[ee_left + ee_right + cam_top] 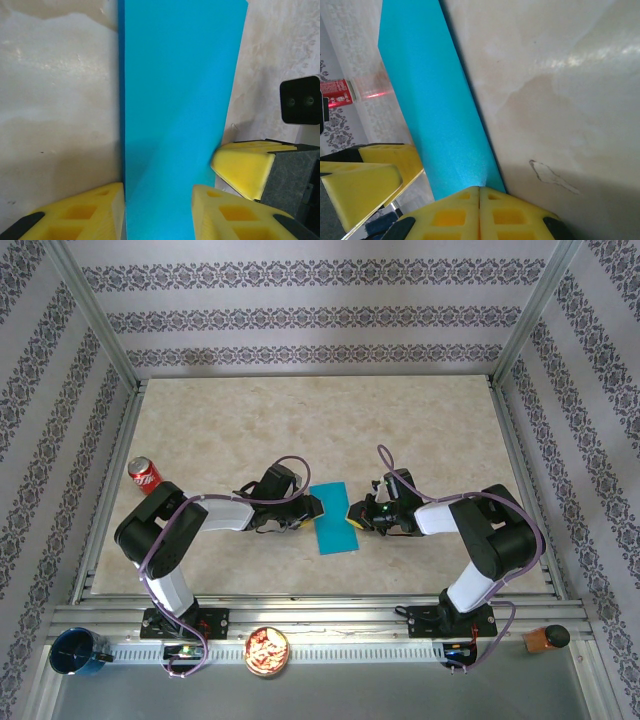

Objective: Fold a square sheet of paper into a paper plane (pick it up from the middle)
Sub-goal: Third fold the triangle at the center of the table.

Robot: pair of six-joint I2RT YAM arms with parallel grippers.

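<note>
Item: square sheet of paper (332,518). It lies flat on the desk (250,430), near the middle and between the two arms. It presents as a narrow upright strip, not a square, so I judge it folded in half along its length. The left wrist view shows a faint diagonal line across the blue surface; whether that is a crease or a shadow cannot be told.

Left hand (306,509): fingers spread, one on each side of the strip's left long edge, with the paper running between them. No pinch is evident.

Right hand (358,514): fingers pressed together, tips set at the strip's opposite long edge. Whether any paper is caught between them cannot be told.

Surroundings: a red can (145,476) stands well apart at the desk's left side and plays no part.

Assessment: early stage. The centre fold appears done. No pointed nose, no angled corner folds and no wings are visible, so the bulk of the folding is outstanding. The next fold would need one hand pinning the strip
</note>
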